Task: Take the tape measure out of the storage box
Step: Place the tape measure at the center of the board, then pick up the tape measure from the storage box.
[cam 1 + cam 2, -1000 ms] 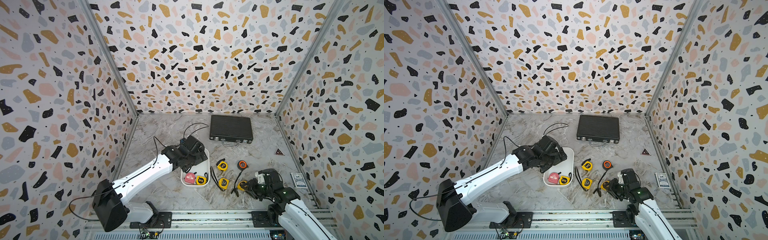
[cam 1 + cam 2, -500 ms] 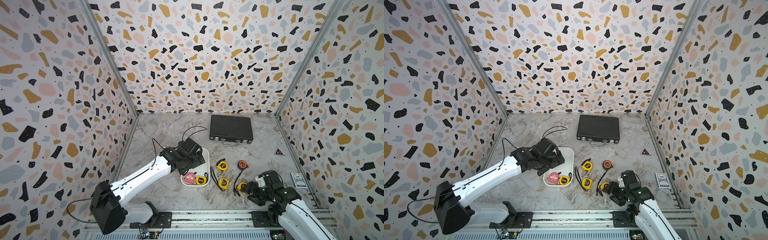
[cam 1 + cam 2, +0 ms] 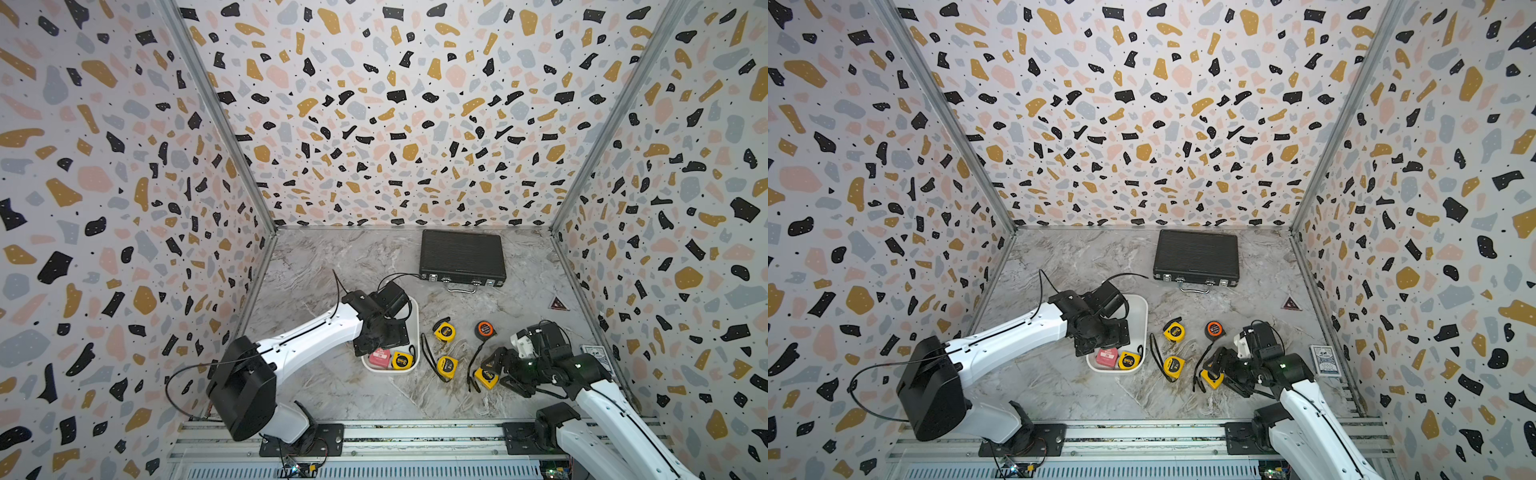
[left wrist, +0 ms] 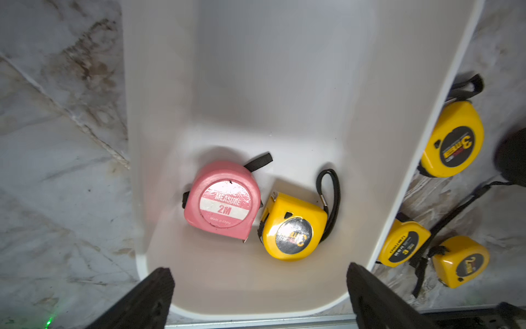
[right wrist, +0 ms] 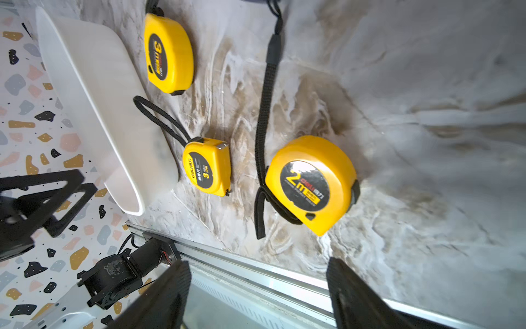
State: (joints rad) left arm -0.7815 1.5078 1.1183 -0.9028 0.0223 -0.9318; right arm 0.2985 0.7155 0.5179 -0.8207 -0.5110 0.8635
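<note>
Top views are looking steeply down from afar; wrist cameras are peering close, sharing shallow white plastic tray (image 4: 284, 85).

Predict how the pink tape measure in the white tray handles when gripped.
The pink tape measure looks like a hard plastic shell, so it is probably rigid in a grip. Lying flat on the tray floor, it likely slides rather than rolls. Its rounded, smooth sides may slip; the yellow tape measure close beside it could get nudged.
</note>
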